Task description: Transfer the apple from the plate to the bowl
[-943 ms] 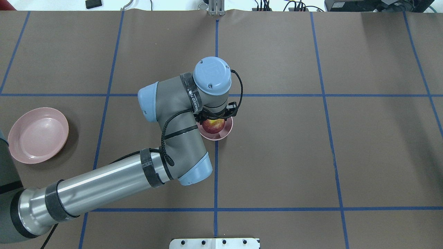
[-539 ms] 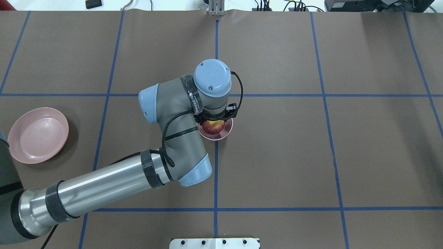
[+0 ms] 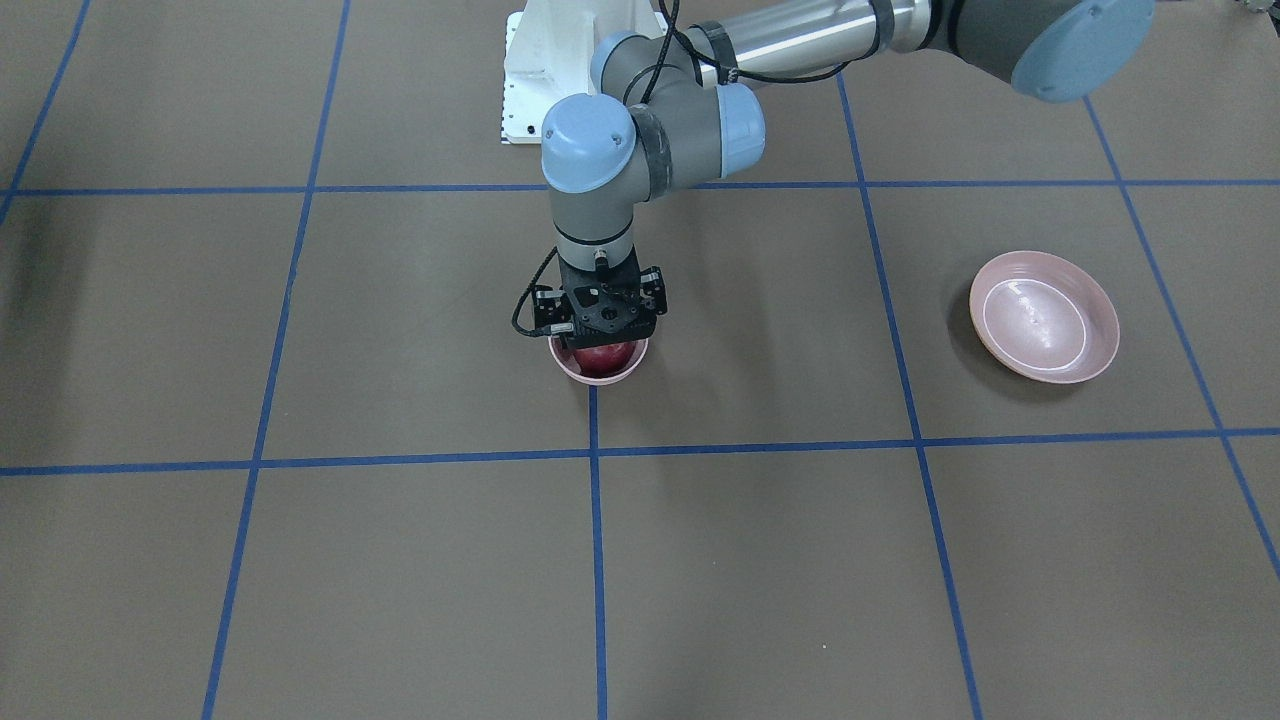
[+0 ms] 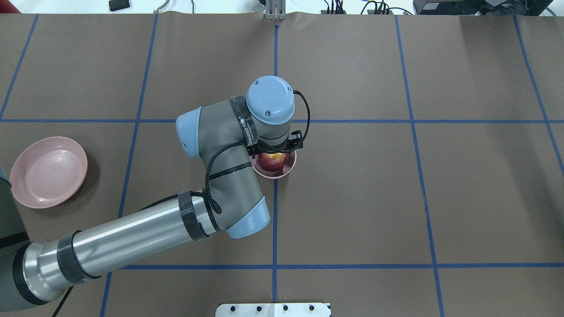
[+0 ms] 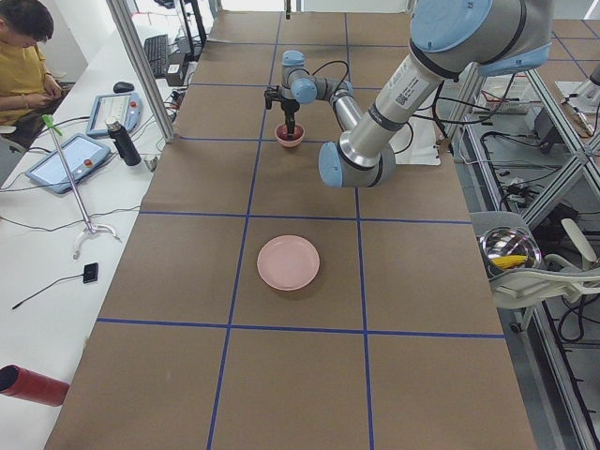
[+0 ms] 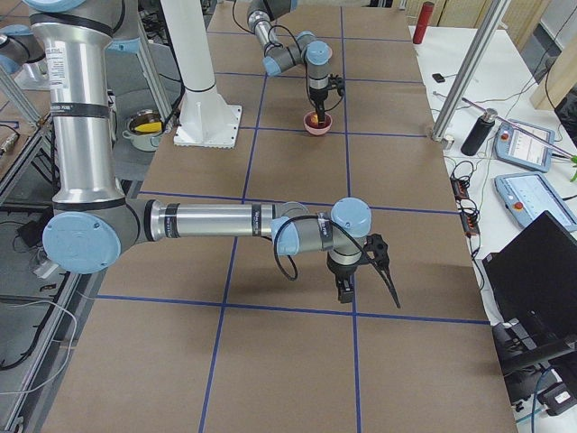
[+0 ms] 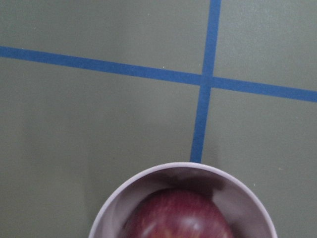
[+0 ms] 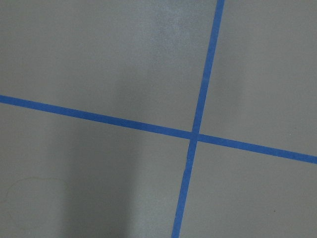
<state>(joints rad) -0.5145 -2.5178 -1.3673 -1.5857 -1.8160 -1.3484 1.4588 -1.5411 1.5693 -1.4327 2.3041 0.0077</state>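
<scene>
Overhead exterior view has the apple (image 4: pixel 272 162) already down inside the bowl (image 4: pixel 276 176), dark red with its yellow patch turned up under the wrist, and from where I stand it nearly fills that little pink cup. The left wrist camera agrees: the fruit sits low between the bowl's walls, its top below the rim. The left gripper (image 3: pixel 600 338) hangs straight down right on top of it, its black body just above the bowl's mouth. Its fingers are hidden behind that body and the fruit, so I cannot tell whether they are clamped on the apple or spread clear of it. The bowl stands on a blue tape line near the middle of the table (image 4: pixel 352 198). The plate (image 4: pixel 48 171) lies well apart, off toward the robot's left, with nothing on it. The right gripper (image 6: pixel 365 287) hovers over bare table far from all this, and seen only from the side I cannot tell how it is set. By my reckoning the carry is done and the apple is where it belongs. What remains is to lift straight up without tipping the bowl.
</scene>
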